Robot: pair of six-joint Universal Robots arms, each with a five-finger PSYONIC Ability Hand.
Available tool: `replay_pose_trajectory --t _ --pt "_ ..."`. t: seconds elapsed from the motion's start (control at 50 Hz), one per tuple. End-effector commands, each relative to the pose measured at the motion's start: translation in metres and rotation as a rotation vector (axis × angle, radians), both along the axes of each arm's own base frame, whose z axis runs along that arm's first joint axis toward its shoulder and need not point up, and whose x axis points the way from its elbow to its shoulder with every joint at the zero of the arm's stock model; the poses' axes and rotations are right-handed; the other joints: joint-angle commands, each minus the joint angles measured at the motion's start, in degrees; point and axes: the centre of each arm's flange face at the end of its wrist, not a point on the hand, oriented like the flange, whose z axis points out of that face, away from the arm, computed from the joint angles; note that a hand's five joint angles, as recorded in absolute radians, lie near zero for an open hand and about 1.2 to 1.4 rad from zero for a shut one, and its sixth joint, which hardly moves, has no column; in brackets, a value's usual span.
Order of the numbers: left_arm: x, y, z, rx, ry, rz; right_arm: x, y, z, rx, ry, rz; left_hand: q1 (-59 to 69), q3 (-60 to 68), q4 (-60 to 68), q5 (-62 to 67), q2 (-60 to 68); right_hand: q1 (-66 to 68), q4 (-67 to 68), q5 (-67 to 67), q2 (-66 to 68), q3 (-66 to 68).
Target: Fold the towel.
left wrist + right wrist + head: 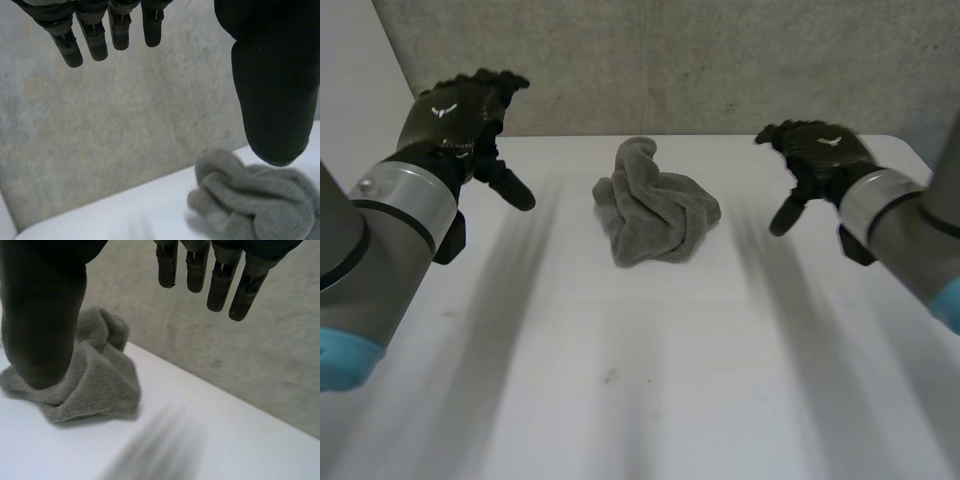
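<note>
A grey towel [655, 205] lies crumpled in a heap at the middle of the white table [640, 380], toward its far edge. My left hand [460, 115] hovers above the table to the towel's left, fingers straight and spread, holding nothing. My right hand [815, 155] hovers to the towel's right, also open and empty. In the left wrist view the towel [255, 202] lies below my thumb [272, 90], apart from it. In the right wrist view the towel [95, 380] sits behind my thumb [42, 315], with the fingers [220, 280] spread wide of it.
A grey textured wall [700, 60] rises just behind the table's far edge. Bare tabletop stretches from the towel to the near edge and on both sides.
</note>
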Motion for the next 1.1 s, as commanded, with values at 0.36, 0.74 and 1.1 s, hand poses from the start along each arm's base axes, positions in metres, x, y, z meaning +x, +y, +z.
replay_pose_trajectory --t 0.36,0.74,1.1 --pt "0.017 -0.028 -0.084 0.164 -0.051 0.020 0.094 -0.089 -0.133 0.160 -0.273 0.121 0.13 0.56 0.51 -1.42 0.60 -2.16 -4.63 -3.12 -4.52 -4.07" --pt "0.019 -0.023 -0.086 0.154 -0.054 0.019 0.102 0.059 -0.091 0.156 0.275 0.568 0.13 0.56 0.51 -1.42 0.60 67.84 65.37 66.88 65.48 65.93" --pt "0.010 -0.008 -0.085 0.155 -0.057 -0.025 0.047 0.162 -0.081 0.113 0.462 0.721 0.13 0.56 0.51 -1.42 0.60 -2.16 -4.63 -3.12 -4.52 -4.07"
